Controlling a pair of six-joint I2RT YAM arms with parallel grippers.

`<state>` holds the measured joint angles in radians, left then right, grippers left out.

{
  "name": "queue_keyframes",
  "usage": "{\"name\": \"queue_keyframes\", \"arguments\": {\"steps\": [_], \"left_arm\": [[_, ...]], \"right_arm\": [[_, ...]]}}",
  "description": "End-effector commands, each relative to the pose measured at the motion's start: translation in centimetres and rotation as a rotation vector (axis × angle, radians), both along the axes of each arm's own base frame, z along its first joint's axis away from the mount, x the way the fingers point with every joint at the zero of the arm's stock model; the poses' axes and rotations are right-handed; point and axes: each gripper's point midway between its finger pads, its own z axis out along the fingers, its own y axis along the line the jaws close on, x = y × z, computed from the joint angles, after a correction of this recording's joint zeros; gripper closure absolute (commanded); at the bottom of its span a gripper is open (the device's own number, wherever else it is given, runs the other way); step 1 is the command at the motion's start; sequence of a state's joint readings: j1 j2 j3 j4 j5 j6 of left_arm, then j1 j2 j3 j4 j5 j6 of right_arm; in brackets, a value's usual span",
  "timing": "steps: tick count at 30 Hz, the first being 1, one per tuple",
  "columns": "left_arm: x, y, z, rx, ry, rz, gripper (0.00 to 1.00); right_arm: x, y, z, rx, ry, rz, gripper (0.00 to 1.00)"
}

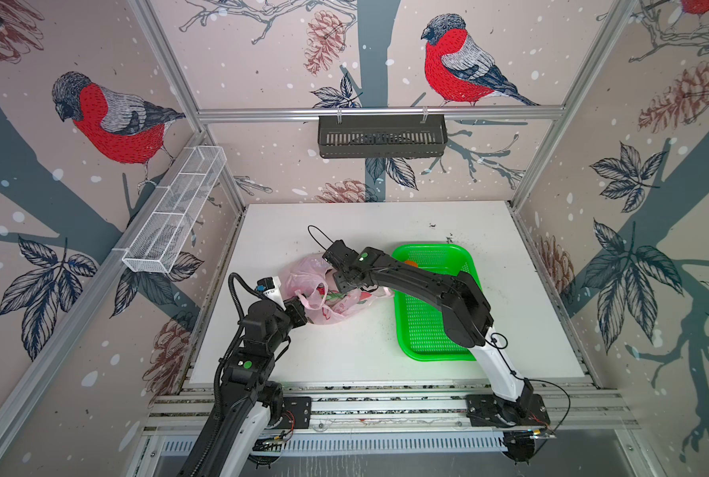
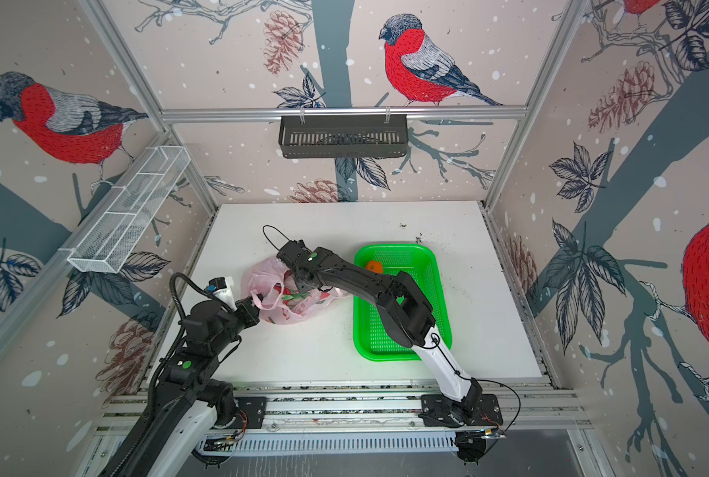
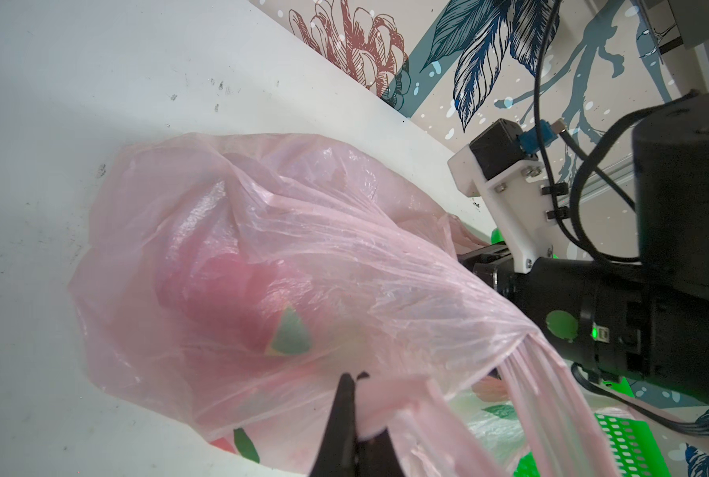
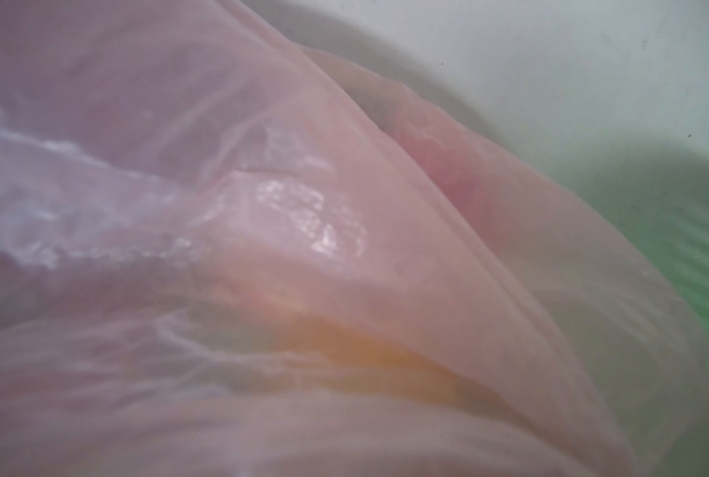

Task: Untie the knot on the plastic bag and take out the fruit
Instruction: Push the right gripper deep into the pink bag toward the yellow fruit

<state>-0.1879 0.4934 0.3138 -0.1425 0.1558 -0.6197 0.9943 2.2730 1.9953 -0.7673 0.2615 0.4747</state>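
Observation:
The pale pink plastic bag (image 1: 303,272) (image 2: 260,274) lies crumpled on the white table left of centre. My left gripper (image 1: 303,307) (image 3: 355,380) is shut on a fold of its handle plastic at the near left side. My right gripper (image 1: 338,287) reaches across into the bag's mouth, its jaws buried in plastic (image 4: 303,206). A magenta dragon fruit (image 3: 229,289) shows through the bag, and an orange-yellow glow (image 4: 365,351) shows through the film. One orange fruit (image 1: 410,262) (image 2: 374,266) lies in the green tray. No knot shows; a handle loop (image 1: 309,299) hangs loose.
The green perforated tray (image 1: 427,330) (image 2: 386,330) sits right of the bag, under my right arm. A white wire basket (image 1: 175,210) hangs on the left wall and a black basket (image 1: 381,136) on the back wall. Dark specks dot the table's far right.

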Motion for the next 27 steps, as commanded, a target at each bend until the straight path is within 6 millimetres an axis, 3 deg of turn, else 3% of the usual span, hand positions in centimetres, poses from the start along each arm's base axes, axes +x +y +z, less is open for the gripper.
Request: {"name": "queue_keyframes", "arguments": {"steps": [1,12,27], "left_arm": [[0.2,-0.1,0.6,0.003,-0.031,-0.008,1.0],[0.2,-0.1,0.7,0.005,-0.034,-0.005,1.0],[0.2,0.0,0.7,0.006,-0.035,-0.002,1.0]], "right_arm": [[0.2,0.6,1.3,0.041,-0.018,-0.002,0.39],[-0.3,2.0,1.4,0.113,0.003,0.019,0.39],[0.4,1.7,-3.3,0.071,0.018,-0.027,0.39]]}}
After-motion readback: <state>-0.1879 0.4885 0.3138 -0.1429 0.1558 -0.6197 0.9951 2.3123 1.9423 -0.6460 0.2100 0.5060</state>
